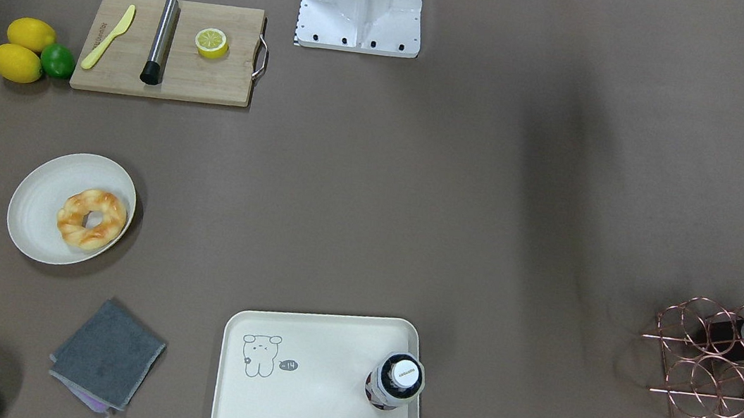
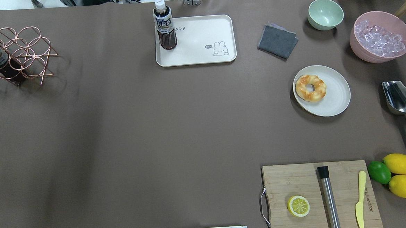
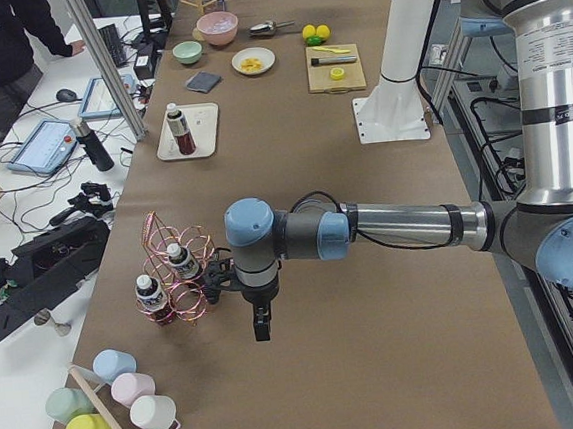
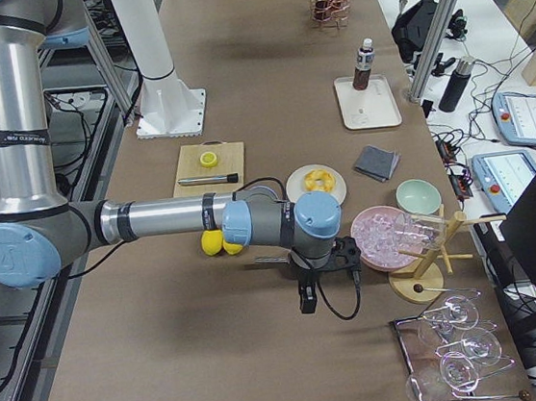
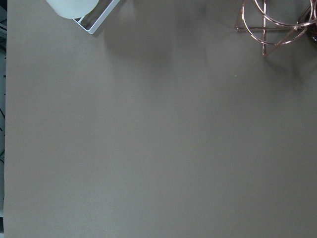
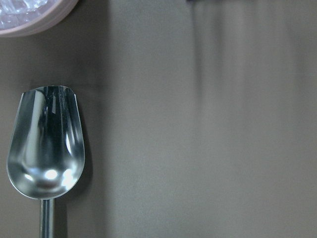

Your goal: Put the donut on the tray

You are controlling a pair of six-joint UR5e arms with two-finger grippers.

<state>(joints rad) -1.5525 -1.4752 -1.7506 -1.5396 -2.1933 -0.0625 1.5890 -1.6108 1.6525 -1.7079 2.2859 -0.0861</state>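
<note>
brown matte covering spans the tabletop [image 2: 120, 132]. i'd pinch one side of the donut [image 2: 310, 88] gently and land it clear of the bottle [image 2: 165, 25]. ridged and glazed, it lies on a round plate [image 2: 338, 101] toward the right end. the smooth cream tray [image 2: 199, 41] sits mid far edge. i cannot tell whether the right gripper [image 4: 306, 301] or left gripper [image 3: 260, 327] is open.

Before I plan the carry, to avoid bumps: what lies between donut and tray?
Between donut and tray, past the plate rim, only bare table; the cloth lies off that line. The overhead view shows it.
</note>
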